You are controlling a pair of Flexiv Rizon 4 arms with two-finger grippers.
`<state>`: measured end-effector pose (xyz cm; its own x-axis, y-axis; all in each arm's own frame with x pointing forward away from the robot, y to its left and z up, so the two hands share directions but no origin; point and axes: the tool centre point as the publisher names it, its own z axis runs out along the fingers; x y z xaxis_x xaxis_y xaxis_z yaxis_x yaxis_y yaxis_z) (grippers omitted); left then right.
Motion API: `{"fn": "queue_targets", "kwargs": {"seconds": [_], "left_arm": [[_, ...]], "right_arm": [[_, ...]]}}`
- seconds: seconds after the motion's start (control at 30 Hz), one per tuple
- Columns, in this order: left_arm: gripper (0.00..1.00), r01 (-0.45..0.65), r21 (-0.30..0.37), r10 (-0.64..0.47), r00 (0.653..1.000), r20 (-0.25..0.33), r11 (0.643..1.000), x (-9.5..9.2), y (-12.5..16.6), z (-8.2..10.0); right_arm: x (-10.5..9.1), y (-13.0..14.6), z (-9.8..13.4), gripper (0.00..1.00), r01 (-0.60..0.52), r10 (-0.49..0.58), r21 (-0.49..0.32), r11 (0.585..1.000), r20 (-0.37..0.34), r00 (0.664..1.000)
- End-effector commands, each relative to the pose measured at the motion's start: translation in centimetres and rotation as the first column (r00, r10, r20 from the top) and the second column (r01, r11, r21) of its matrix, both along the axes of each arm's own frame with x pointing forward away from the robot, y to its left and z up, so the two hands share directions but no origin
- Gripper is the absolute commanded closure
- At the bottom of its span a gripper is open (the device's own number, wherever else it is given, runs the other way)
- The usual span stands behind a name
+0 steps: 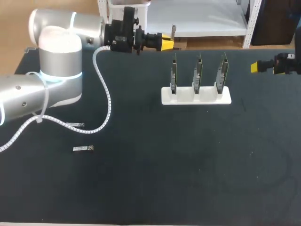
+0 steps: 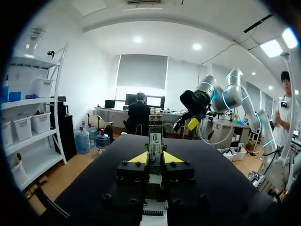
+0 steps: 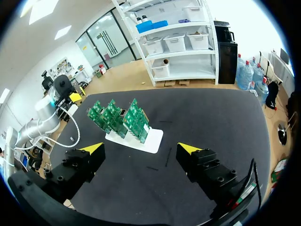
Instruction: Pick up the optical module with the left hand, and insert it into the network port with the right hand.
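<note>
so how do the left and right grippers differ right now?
The left gripper is shut on a module; the right gripper is open and empty. The left gripper sits at the far edge of the table, behind the left end of the rack; the right gripper hangs off to the rack's right. Both have yellow tips.

Robotics lab: robot arm (image 1: 56,70), circuit boards (image 1: 198,74), black table (image 1: 188,165).

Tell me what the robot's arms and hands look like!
The left arm is made of fat, round, silvery tubes with a white cap and a glowing light-blue ring. A white curly cable trails from it. The left hand and right hand are black and blocky, each with two fingers that have bright yellow tips.
</note>
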<state>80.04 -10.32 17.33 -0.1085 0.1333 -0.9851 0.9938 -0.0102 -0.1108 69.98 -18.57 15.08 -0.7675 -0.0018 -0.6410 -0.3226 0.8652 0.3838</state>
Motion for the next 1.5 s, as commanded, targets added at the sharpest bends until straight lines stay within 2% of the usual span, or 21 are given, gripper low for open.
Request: {"fn": "queue_targets", "kwargs": {"seconds": [0.03, 0.3, 0.47, 0.8, 1.03, 1.5], "left_arm": [[1.0, -0.005, -0.016, 0.005, 1.0, -0.004, 1.0, -0.7, 0.2, -0.3], [1.0, -0.008, -0.047, 0.009, 1.0, 0.007, 0.999, -1.7, 0.6, -0.2], [1.0, -0.015, -0.047, 0.017, 0.999, 0.046, 0.999, -2.2, 0.4, -0.4], [1.0, -0.007, -0.074, 0.012, 0.998, 0.069, 0.997, -3.3, -0.3, -0.4], [1.0, -0.01, -0.051, 0.015, 0.995, 0.098, 0.999, -3.8, -1.2, -1.0], [1.0, -0.021, -0.046, 0.025, 0.996, 0.091, 0.999, -3.7, -1.8, -1.4]], "right_arm": [[0.0, 0.1, 0.0, 0.0, 0.003, -0.003, -0.002, 1.0, 0.001, 1.0], [0.0, 0.1, 0.0, 0.0, 0.003, -0.003, -0.002, 1.0, 0.001, 1.0], [0.0, 0.1, 0.0, 0.0, 0.003, -0.003, -0.002, 1.0, 0.001, 1.0], [0.0, 0.1, 0.0, 0.0, 0.003, -0.003, -0.002, 1.0, 0.001, 1.0], [0.0, 0.1, 0.0, 0.0, 0.003, -0.003, -0.002, 1.0, 0.001, 1.0], [0.0, 0.1, 0.0, 0.0, 0.003, -0.003, -0.002, 1.0, 0.001, 1.0]]}}
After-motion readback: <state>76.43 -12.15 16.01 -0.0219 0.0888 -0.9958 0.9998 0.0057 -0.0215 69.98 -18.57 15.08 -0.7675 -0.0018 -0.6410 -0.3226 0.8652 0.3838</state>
